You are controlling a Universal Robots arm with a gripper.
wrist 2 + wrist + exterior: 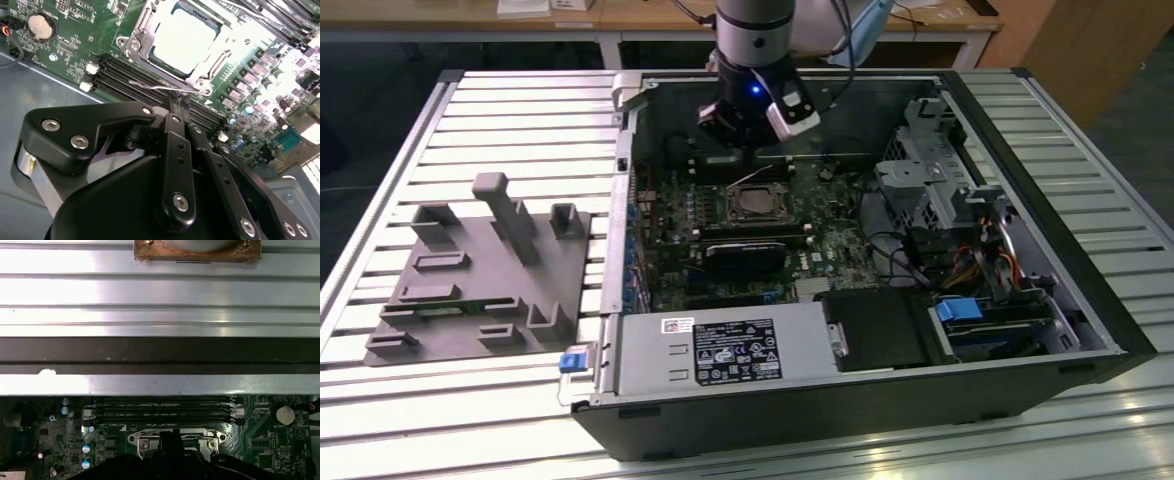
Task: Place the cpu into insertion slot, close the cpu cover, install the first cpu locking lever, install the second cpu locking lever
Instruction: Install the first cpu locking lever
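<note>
1. Exterior view: the open computer case (854, 390) lies on a slatted table (494, 110), with a grey holder block (480, 270) well apart on the view's left. The arm's gripper (744, 150) hangs inside the case just at the far edge of the socket, where the cpu (754, 203) already sits.
2. Second wrist view: the cpu (184, 41) is seated in the socket and the cpu cover (212, 64) lies flat around it, so placing and closing look done. A thin wire locking lever (165, 88) stands raised from the socket's corner, angled out over the memory slots, and the gripper (174, 97) has its tips right at that wire. The fingers look drawn together but not holding it, so I judge the lever work is underway, not finished. I can't tell which lever this is.
3. First wrist view: the gripper (170, 440) sits at the cpu cover (175, 437), next to the memory slots (162, 410).
</note>
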